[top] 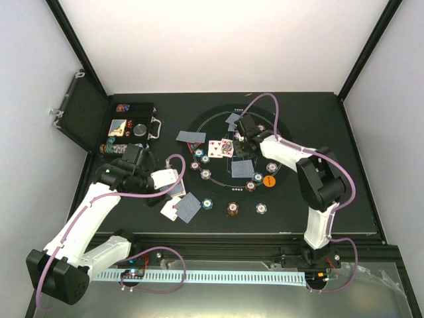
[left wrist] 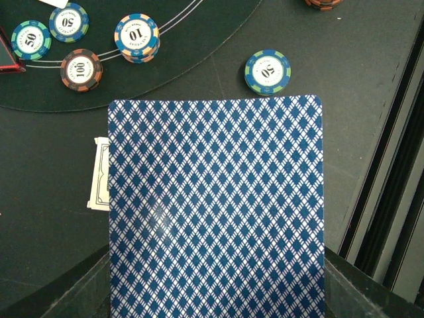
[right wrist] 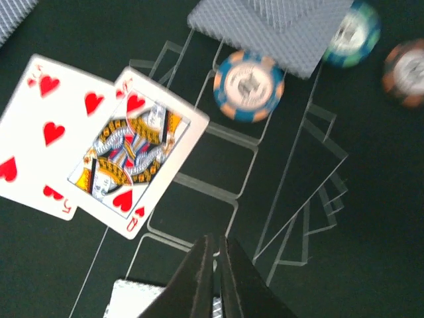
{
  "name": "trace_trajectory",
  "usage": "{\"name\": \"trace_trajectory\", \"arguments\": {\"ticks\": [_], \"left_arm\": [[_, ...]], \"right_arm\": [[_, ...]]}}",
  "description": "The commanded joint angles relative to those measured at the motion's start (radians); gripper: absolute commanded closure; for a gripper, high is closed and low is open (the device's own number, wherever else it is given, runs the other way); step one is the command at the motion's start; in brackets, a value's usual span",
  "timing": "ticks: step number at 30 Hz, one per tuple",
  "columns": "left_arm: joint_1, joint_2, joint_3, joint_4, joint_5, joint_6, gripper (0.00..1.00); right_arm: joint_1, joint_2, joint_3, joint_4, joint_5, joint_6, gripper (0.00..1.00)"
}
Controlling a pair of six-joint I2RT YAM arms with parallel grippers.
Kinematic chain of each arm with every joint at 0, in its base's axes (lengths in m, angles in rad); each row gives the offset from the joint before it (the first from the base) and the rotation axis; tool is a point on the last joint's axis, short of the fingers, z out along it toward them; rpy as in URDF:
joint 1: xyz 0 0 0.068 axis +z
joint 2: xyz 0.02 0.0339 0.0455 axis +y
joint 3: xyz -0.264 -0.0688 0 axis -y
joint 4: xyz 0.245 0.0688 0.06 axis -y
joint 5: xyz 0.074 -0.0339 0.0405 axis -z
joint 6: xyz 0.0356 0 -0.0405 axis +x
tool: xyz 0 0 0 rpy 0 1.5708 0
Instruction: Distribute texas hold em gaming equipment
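Observation:
My left gripper [top: 179, 191] holds a deck of blue-backed playing cards [left wrist: 215, 205] by its side edges near the mat's front left. The deck hides the jaws; only dark fingers [left wrist: 79, 295] show beside it. A white card [left wrist: 99, 175] peeks out beneath. My right gripper [right wrist: 216, 248] is shut and empty above the printed card boxes at the mat's centre [top: 237, 140]. The five of hearts [right wrist: 46, 132] and queen of hearts [right wrist: 136, 159] lie face up to its left. A blue-orange chip [right wrist: 248, 85] and face-down cards [right wrist: 278, 26] lie ahead. Another face-down card [right wrist: 136, 299] lies under its fingers.
Round black mat [top: 218, 189] carries several chips, face-down cards [top: 191, 137] and an orange button [top: 269, 179]. The open black case [top: 83, 112] with chips stands back left. A teal chip [left wrist: 267, 71] lies just beyond the held deck.

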Motion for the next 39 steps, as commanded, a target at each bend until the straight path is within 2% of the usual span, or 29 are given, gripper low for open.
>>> {"name": "trace_trajectory", "arguments": {"ticks": [1, 13, 28, 39], "left_arm": [[0.003, -0.008, 0.031, 0.005, 0.01, -0.008, 0.98], [0.003, -0.016, 0.019, 0.012, 0.011, -0.01, 0.98], [0.003, -0.036, 0.013, 0.012, 0.011, -0.005, 0.98], [0.003, -0.071, 0.011, -0.006, 0.009, -0.003, 0.98]], "right_arm": [[0.013, 0.067, -0.012, -0.048, -0.051, 0.168, 0.95], [0.013, 0.178, 0.073, -0.124, -0.07, 0.238, 0.98], [0.051, 0.144, -0.103, -0.062, -0.129, 0.318, 0.99], [0.113, 0.025, -0.257, -0.043, -0.134, 0.394, 0.99]]}}
